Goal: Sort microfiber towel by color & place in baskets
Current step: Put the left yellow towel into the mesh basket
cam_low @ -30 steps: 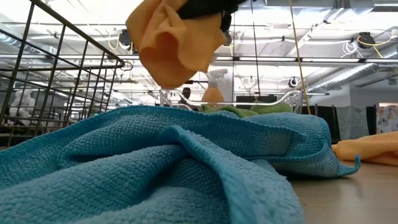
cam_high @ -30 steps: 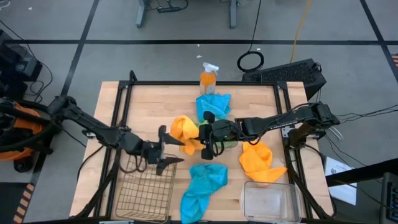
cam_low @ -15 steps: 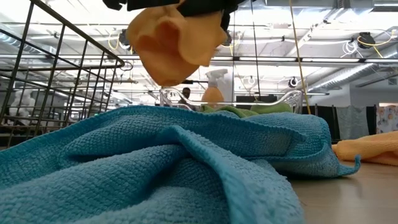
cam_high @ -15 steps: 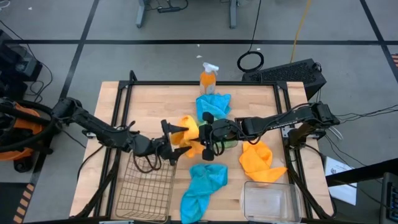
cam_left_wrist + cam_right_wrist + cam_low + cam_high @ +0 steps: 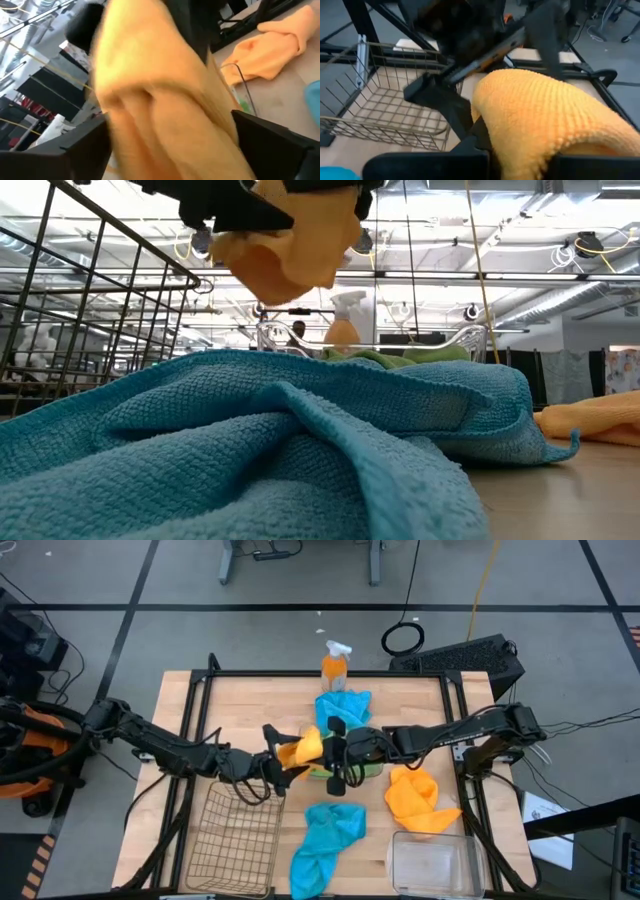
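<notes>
An orange-yellow towel (image 5: 303, 748) hangs above the table's middle with my right gripper (image 5: 334, 753) shut on it. My left gripper (image 5: 282, 754) is open and comes level from the left; its two fingers (image 5: 82, 145) stand on either side of the towel (image 5: 160, 110). One blue towel (image 5: 325, 836) lies crumpled near the front, another (image 5: 343, 708) at the back. A second orange-yellow towel (image 5: 415, 797) lies at the right. A green towel (image 5: 395, 358) lies in a clear basket (image 5: 472, 338) beneath the grippers. My left gripper has the towel between its open fingers; whether they touch it I cannot tell. My right gripper pinches a bunched part of the orange-yellow towel (image 5: 520, 145), coming about level from the table's right. The towel is lifted clear and bulges out beyond the fingers toward the left gripper.
The wire basket (image 5: 235, 845) stands at the near left, and a second clear basket (image 5: 432, 862) at the near right. An orange spray bottle (image 5: 335, 664) stands at the far edge. Black frame rails (image 5: 190, 730) run along the table's sides.
My left gripper has gone from above the wire basket's far edge toward the table's back, up to the hanging orange-yellow towel, and has tipped nearer to level. Its open fingers now stand around the towel. The towel's hanging end has bunched up a little.
</notes>
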Controlling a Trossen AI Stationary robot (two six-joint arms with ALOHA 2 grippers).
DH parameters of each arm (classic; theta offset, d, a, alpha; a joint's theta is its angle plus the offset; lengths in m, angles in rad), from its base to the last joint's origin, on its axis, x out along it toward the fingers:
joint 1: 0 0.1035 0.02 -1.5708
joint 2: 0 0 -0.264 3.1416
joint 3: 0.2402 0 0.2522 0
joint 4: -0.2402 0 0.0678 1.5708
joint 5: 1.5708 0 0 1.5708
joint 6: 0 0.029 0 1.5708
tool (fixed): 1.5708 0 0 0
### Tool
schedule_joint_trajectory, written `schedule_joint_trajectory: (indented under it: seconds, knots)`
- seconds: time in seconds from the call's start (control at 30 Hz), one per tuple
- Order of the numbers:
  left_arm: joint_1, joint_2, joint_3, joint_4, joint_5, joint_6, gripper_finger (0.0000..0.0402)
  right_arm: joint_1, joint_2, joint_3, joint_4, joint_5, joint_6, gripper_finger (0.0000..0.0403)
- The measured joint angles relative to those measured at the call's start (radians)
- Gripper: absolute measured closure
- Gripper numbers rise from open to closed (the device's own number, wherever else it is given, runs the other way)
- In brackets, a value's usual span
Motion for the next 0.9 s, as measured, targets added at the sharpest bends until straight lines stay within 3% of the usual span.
schedule_joint_trajectory:
  seconds: [0.1, 0.23, 0.37, 0.53, 0.73, 0.9]
  knots:
    - [0.0, 0.0, 0.0, 0.003, 0.009, 0.001, 0.0054, 0.001, -0.012, 0.0, 0.002, 0.0, 0.0, 0.0399]
    - [0.0, 0.0, 0.001, 0.01, 0.027, 0.002, 0.013, 0.007, -0.013, 0.0, 0.002, 0.0, 0.0, 0.0399]
    - [0.0, 0.0, 0.014, 0.008, 0.027, 0.002, 0.0232, 0.013, -0.013, 0.0, -0.015, -0.001, 0.001, 0.0391]
    - [0.001, 0.0, 0.024, 0.002, 0.068, 0.009, 0.0372, 0.013, -0.015, 0.001, -0.066, -0.002, 0.026, 0.0342]
    - [0.0, 0.001, 0.03, 0.003, 0.092, 0.003, 0.0372, 0.015, -0.017, 0.004, -0.184, 0.012, 0.04, 0.0258]
    - [-0.002, -0.011, 0.034, 0.016, 0.104, -0.023, 0.0387, 0.033, -0.032, 0.001, -0.402, 0.162, 0.067, 0.02]
